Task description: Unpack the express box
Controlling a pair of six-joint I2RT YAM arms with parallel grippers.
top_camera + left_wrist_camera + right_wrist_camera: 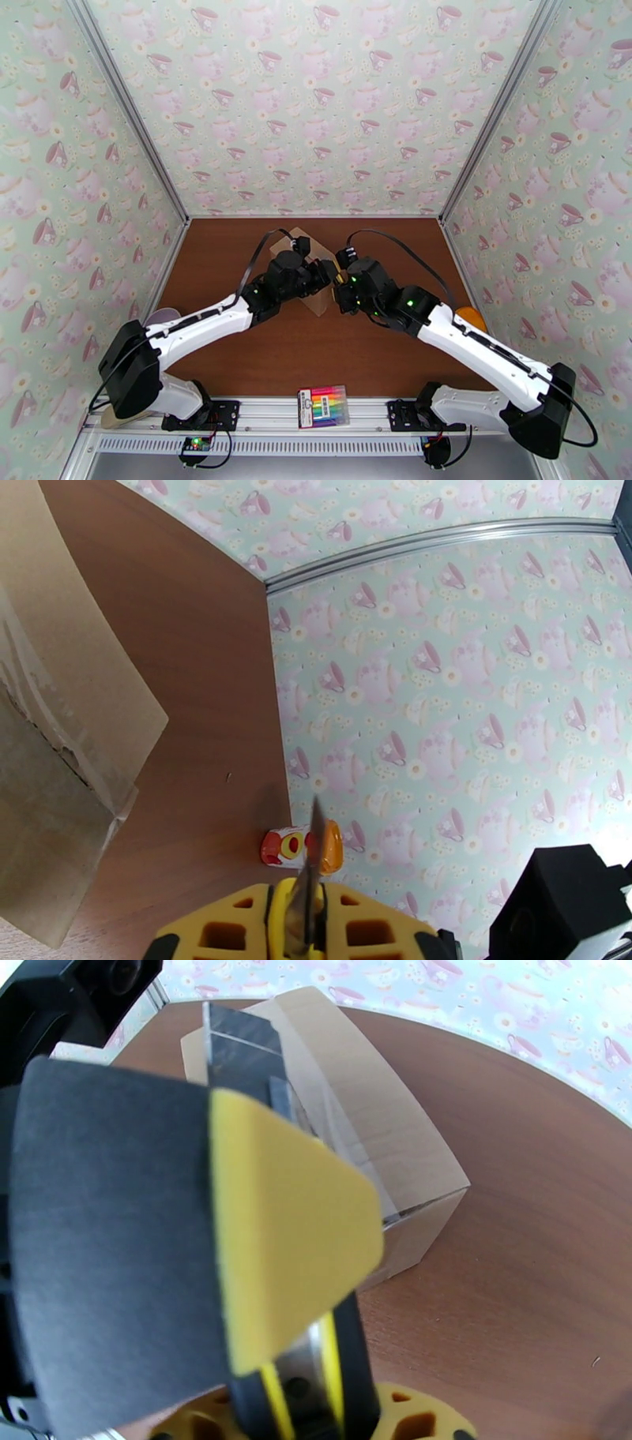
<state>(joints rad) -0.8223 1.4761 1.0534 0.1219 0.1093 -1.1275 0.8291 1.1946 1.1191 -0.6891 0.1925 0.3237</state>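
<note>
The express box is a tan cardboard carton lying at the middle of the brown table, mostly covered from above by both wrists. In the right wrist view the express box lies closed, with clear tape along its top seam. The left wrist view has the box at its left edge, with torn tape hanging off it. My left gripper is over the box's top; the thin grey edge at its jaws is the blade of a utility knife. My right gripper meets it from the right, holding the black and yellow utility knife, blade out over the box.
A flat pack of rainbow markers lies on the front rail between the arm bases. An orange and red container lies by the right wall. Patterned walls close in the table on three sides.
</note>
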